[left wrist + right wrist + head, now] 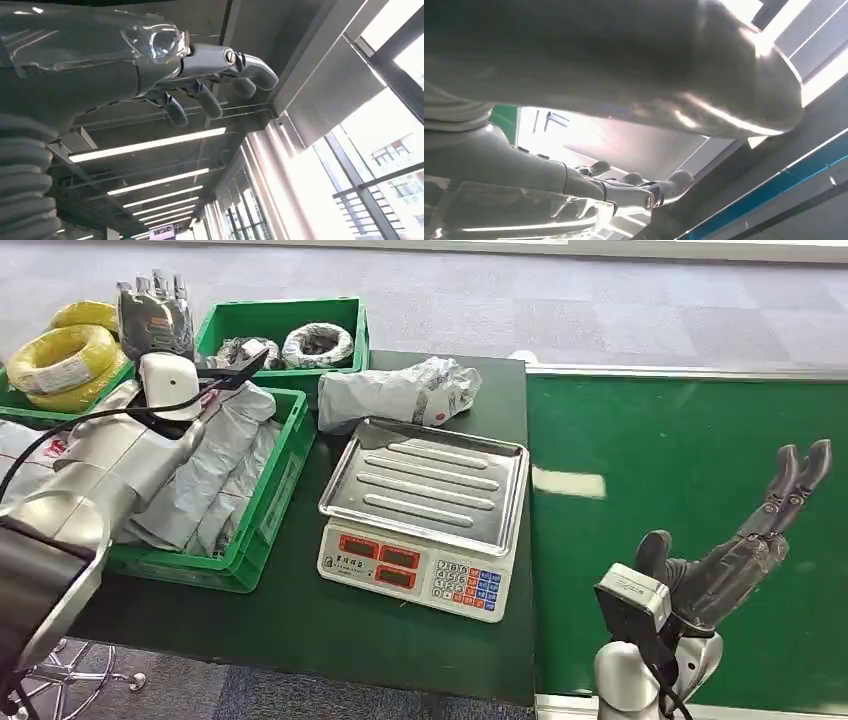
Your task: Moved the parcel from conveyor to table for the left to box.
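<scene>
- Grey crumpled plastic-wrapped parcel (398, 392) lying on its side near the far edge of the dark worktop (300, 620), just behind the weighing scale and just beside the nearer green crate.
- White electronic weighing scale with a ribbed steel pan (425, 515) near the middle of the worktop, keypad facing the near edge, pan bare.
- Large green plastic crate of grey wrapped parcels (262, 502) at the left edge of the worktop, partly hidden by the left arm.
- Smaller green plastic crate (290, 320) at the far left corner, holding coiled items.
- Coils of yellow cable (60, 355) in another green bin further left.
- Green conveyor belt (680, 460) running along the right edge of the worktop, with a pale patch on it near that edge.
- Left hand (153, 315) raised above the crates, fingers (210, 97) released and loosely spread, grasping nothing.
- Right hand (745, 540) raised over the conveyor belt near its near edge, fingers extended and released, grasping nothing.
</scene>
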Controlling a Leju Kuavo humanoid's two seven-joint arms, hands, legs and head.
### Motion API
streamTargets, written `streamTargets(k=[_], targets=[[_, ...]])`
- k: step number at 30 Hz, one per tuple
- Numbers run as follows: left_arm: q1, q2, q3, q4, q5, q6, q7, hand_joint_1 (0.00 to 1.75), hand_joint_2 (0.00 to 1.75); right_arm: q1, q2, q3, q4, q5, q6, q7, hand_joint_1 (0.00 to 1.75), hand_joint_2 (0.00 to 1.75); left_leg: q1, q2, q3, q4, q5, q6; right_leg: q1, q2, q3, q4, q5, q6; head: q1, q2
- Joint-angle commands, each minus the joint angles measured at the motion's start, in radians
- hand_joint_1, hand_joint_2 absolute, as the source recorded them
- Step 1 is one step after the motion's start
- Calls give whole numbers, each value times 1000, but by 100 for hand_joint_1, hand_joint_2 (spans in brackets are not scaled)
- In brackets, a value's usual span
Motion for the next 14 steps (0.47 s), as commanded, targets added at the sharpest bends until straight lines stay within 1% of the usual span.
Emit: streamTargets(k=[1, 11, 13, 14], targets=[[-25, 3, 27, -6, -1, 30, 0, 0, 0, -11, -11, 11, 19, 1, -49, -3, 0, 0, 0, 0, 1, 0, 0, 1, 1, 0, 1, -1, 0, 0, 0, 0], [-21, 23, 91, -74, -1, 122, 30, 0, 0, -22, 2, -2, 34, 6, -49, -11, 0, 0, 0, 1, 0, 0, 0, 1, 0, 0, 1, -1, 0, 0, 0, 0], [-20, 19, 131, -103, -1, 168, 24, 0, 0, -19, 8, -8, 31, 12, -49, -9, 0, 0, 0, 1, 0, 0, 0, 1, 1, 1, 0, -1, 0, 0, 0, 0], [-9, 15, 190, -150, -1, 236, 16, 0, 0, -16, 8, -6, 28, 16, -49, -3, 0, 0, 0, 0, 0, 0, 0, 1, 1, 0, 0, -1, 0, 0, 0, 0]])
